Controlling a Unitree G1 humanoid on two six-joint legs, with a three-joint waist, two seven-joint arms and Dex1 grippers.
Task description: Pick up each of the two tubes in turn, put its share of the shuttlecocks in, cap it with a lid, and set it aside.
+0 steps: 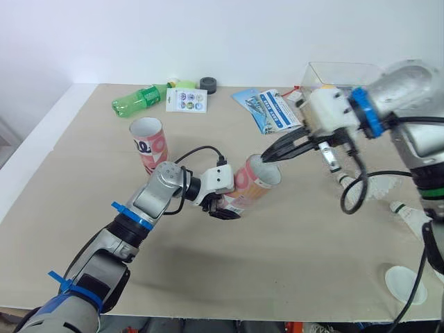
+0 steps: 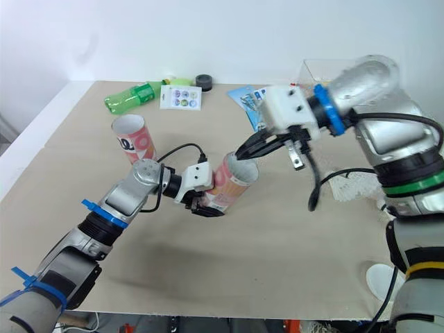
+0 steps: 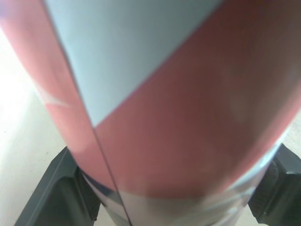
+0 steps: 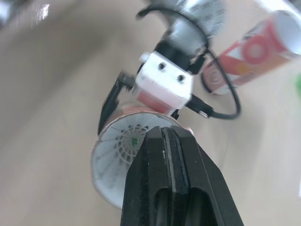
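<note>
Shuttlecock point(image 4: 124, 141) inside tube point(image 4: 99, 183), tool point(image 4: 168, 135) at rim

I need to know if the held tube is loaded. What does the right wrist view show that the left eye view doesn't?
Right wrist adds: a shuttlecock inside the mouth of the held tube. Left eye adds: the white lid and loose shuttlecocks on the table. Shared: left gripper clamping that tube, shut right gripper at its mouth, second tube.
</note>
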